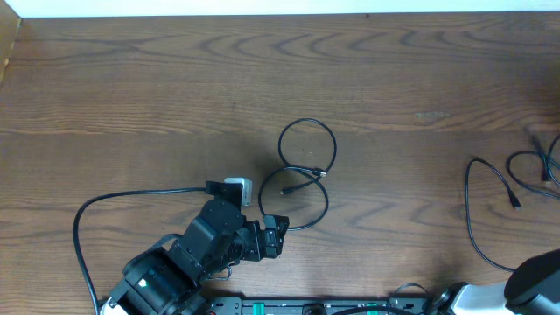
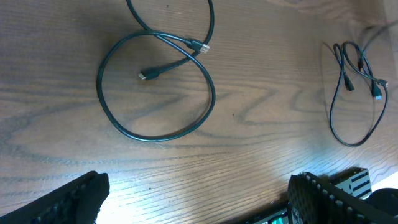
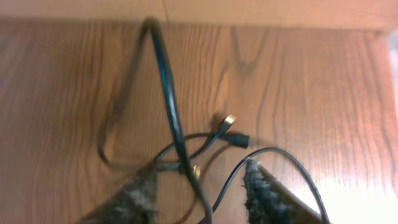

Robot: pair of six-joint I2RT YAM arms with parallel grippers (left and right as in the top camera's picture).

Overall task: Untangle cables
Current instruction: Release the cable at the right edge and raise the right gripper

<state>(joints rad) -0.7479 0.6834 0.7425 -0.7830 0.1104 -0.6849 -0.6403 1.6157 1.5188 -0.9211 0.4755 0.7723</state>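
One thin black cable (image 1: 306,175) lies in a figure-eight loop at the table's middle, both plug ends inside the loops; the left wrist view shows this looped cable (image 2: 155,87) too. My left gripper (image 1: 278,234) sits just left of its lower loop, open and holding nothing (image 2: 199,202). More thin cables (image 1: 516,188) lie tangled at the right edge. In the right wrist view my right gripper (image 3: 199,196) stands open over that tangle. A blurred black strand (image 3: 171,112) runs up between the fingers, touching neither that I can see. Small plugs (image 3: 238,140) lie just beyond.
A thicker black cord (image 1: 114,201) runs from the left arm across the table's left side. The right arm (image 1: 535,278) shows at the bottom right corner. A rail with connectors (image 1: 315,306) lines the front edge. The table's far edge (image 3: 249,22) is well behind the tangle.
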